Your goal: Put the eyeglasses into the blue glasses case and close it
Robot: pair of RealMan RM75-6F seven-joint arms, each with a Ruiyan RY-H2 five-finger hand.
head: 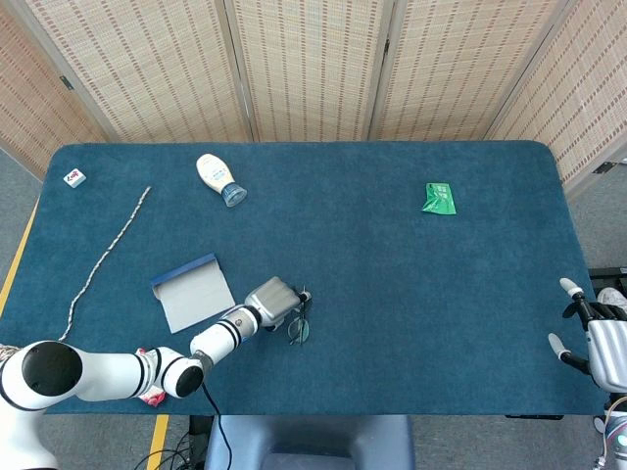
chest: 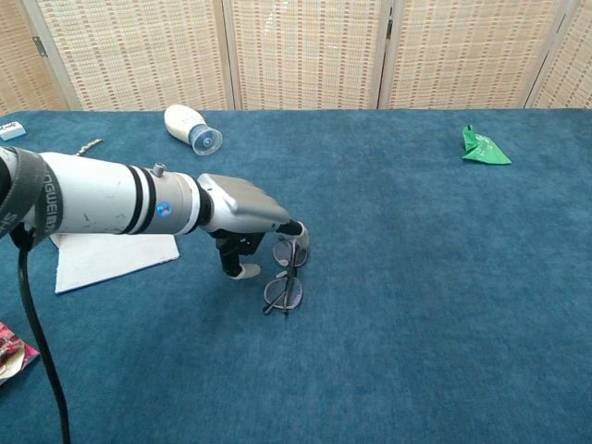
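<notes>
The left hand [chest: 245, 217] sits low on the blue table [head: 411, 294], its fingers [chest: 298, 233] curled down onto the eyeglasses [chest: 286, 276]; whether it actually grips them cannot be told. The eyeglasses lie at the hand's 4 o'clock. The glasses case [head: 193, 292] lies open at the hand's 9 o'clock. The right hand [head: 600, 345] waits at the table's 4 o'clock edge, fingers spread, holding nothing.
</notes>
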